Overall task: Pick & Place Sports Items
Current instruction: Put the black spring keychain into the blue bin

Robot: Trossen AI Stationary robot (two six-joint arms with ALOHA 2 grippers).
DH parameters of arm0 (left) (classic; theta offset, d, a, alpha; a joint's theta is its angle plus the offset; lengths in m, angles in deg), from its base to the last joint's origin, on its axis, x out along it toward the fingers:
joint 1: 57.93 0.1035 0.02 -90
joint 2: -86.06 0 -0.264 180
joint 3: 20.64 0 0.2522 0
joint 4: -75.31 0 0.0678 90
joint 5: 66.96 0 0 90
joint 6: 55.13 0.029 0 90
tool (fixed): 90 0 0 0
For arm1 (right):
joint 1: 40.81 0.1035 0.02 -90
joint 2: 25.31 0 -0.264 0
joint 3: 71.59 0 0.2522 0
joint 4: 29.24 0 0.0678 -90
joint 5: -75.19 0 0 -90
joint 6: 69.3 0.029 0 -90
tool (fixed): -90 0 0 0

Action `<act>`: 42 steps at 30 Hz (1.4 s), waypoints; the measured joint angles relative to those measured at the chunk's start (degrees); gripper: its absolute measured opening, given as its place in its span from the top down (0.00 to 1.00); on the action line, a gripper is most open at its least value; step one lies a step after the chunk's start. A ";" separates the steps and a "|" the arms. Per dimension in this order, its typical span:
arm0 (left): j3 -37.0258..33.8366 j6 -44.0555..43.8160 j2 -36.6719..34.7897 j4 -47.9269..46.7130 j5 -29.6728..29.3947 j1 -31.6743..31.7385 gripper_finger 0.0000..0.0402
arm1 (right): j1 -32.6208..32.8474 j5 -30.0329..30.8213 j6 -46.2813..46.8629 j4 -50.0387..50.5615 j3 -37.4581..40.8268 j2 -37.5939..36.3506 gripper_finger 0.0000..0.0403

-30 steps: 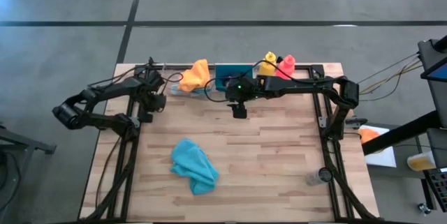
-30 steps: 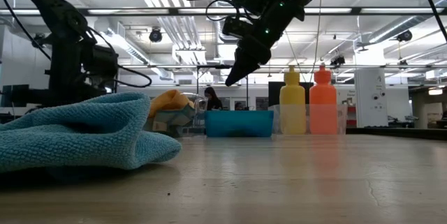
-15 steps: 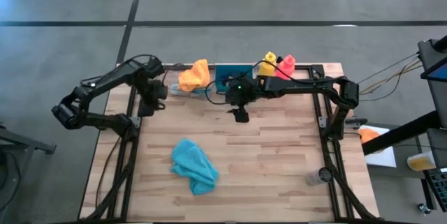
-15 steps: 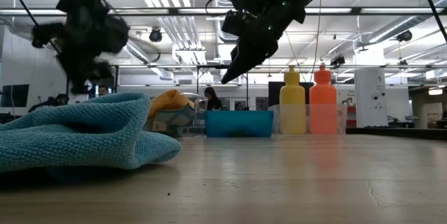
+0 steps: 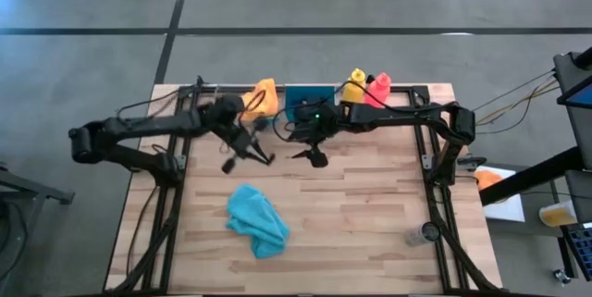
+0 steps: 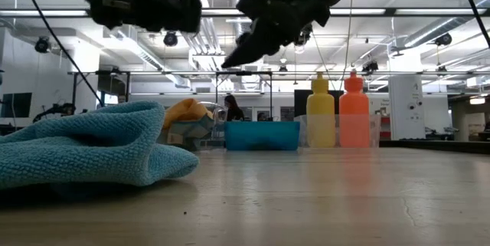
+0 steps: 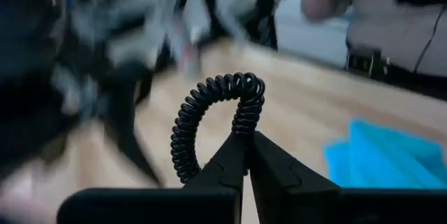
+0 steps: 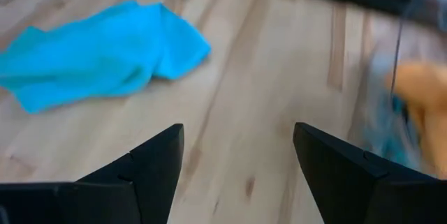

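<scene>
Teal cloth (image 5: 257, 220) lies crumpled mid-table toward the near edge, with bare wood (image 5: 370, 204) all around it. Left gripper (image 5: 248, 152) hangs above the table, fingers closed on a black coiled cord. Right gripper (image 5: 313, 154) hovers beside it — fingers spread, holding nothing. Orange cloth (image 5: 260, 100), yellow bottle (image 5: 354, 86) and pink-red bottle (image 5: 376, 90) stand along the far edge. No legible writing.

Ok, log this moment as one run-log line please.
left gripper: shut, holding black coiled cord, above table | right gripper: open, empty, mid-table | teal cloth: crumpled on table, untouched
</scene>
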 joint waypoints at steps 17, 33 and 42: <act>-10.61 -17.43 2.49 28.15 -2.62 -7.32 0.96 | 9.34 12.21 -2.56 -5.45 -0.09 -4.09 0.32; -10.61 -19.96 2.52 28.15 -4.05 -7.33 0.96 | 12.37 12.15 -6.23 -11.16 -0.11 -3.39 0.42; -10.61 -19.79 2.52 28.13 -4.75 -7.29 0.96 | 12.62 12.13 -7.89 -11.28 -0.11 -3.39 0.88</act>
